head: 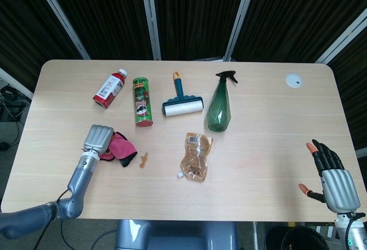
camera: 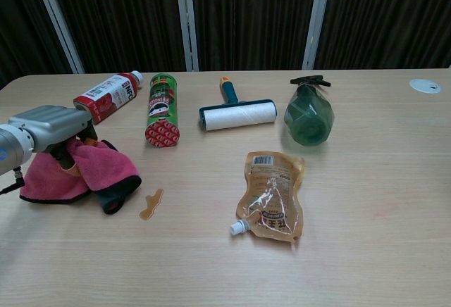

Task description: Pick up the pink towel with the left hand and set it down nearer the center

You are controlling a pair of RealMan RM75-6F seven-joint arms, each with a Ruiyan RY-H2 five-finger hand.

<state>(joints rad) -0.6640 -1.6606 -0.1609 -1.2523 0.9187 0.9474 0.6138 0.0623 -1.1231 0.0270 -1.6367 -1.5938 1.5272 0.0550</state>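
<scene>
I see a light wood table (head: 269,152), dark ribbed curtain wall (head: 195,15) at 12 o'clock with pale metal posts (head: 150,18).

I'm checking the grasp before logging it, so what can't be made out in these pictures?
- Left robot hand fingers: head view, hidden under its own back, so grip on the pink towel is unclear.
- Towel's left part: both views, covered by that hand.
- Right robot hand: outside the chest view.
- Bottle and can labels: too small to read.
</scene>
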